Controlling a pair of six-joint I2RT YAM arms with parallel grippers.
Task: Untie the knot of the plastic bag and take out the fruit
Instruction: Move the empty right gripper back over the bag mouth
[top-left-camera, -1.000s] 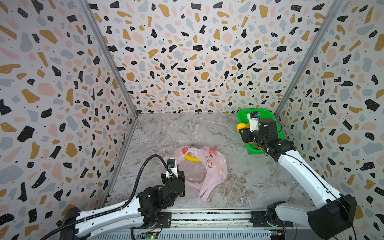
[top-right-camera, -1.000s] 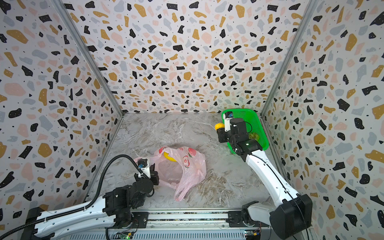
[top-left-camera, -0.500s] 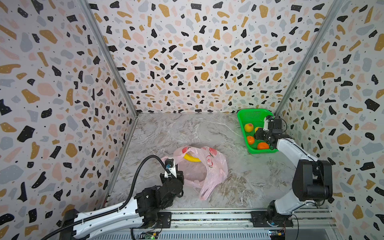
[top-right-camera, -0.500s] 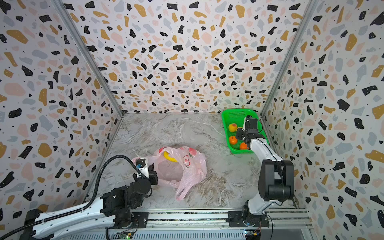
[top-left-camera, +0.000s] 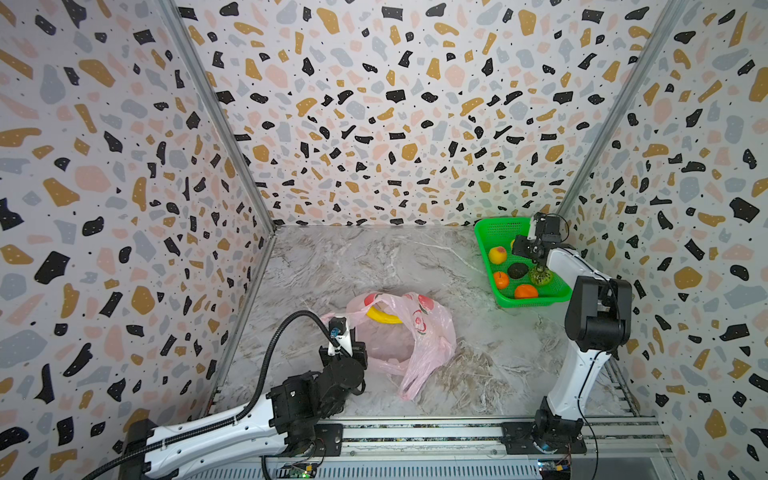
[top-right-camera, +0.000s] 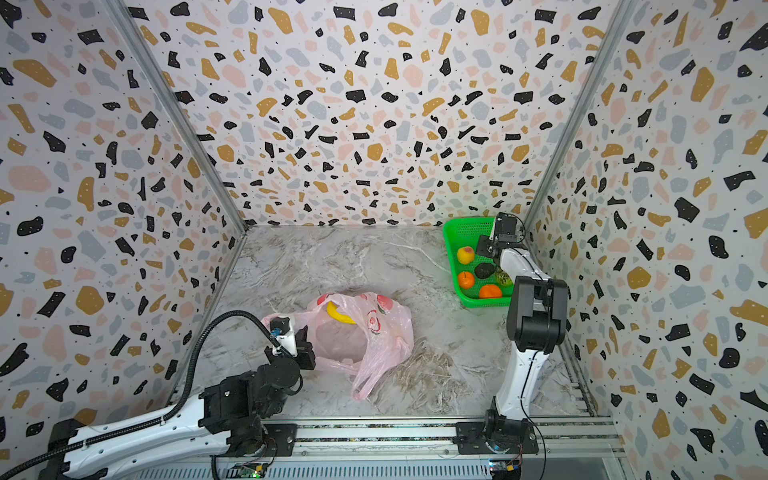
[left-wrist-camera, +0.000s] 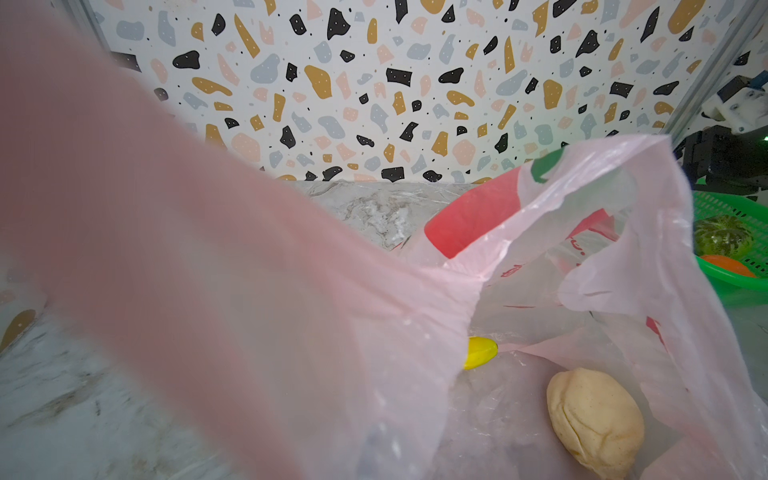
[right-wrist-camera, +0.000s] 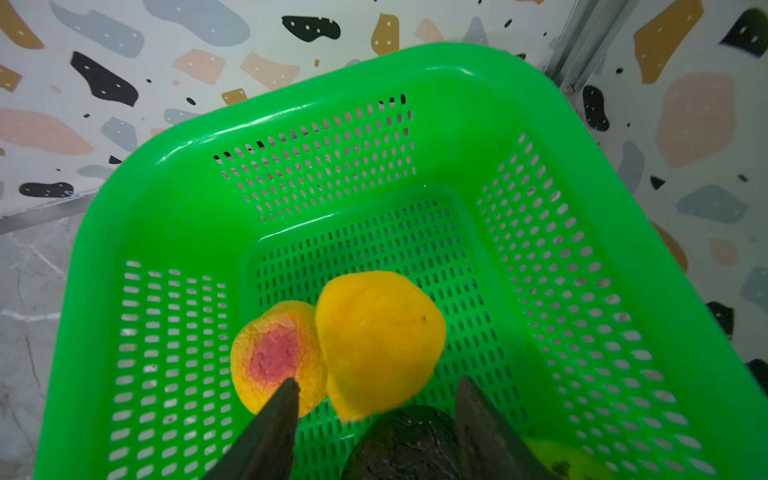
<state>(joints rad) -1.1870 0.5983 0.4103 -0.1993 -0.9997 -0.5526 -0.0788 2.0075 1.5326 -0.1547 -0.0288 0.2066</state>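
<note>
OPENED AND WAITING: The thin, translucent pale pink plastic bag (top-left-camera: 409, 332) lies with its mouth gaping near the middle of the grey marble bench (top-left-camera: 374, 262). No knot is to be seen, and the closed left hand (top-left-camera: 357, 347) pinches the bag's left rim. A yellow toy banana (top-left-camera: 383, 316) and a cream bumpy ball (left-wrist-camera: 594, 424) rest inside. At the far right, the right hand (right-wrist-camera: 378, 382) hangs with jaws apart, gripping nothing, over the bright green mesh plastic basket (top-left-camera: 536, 300) of fruit. The film looks limp, light and slippery, liable to tear under a hard pull; the bunched rim offers the surest hold. Both fruits in the bag look light and firm but apt to roll, and the banana is best taken across its middle.
</note>
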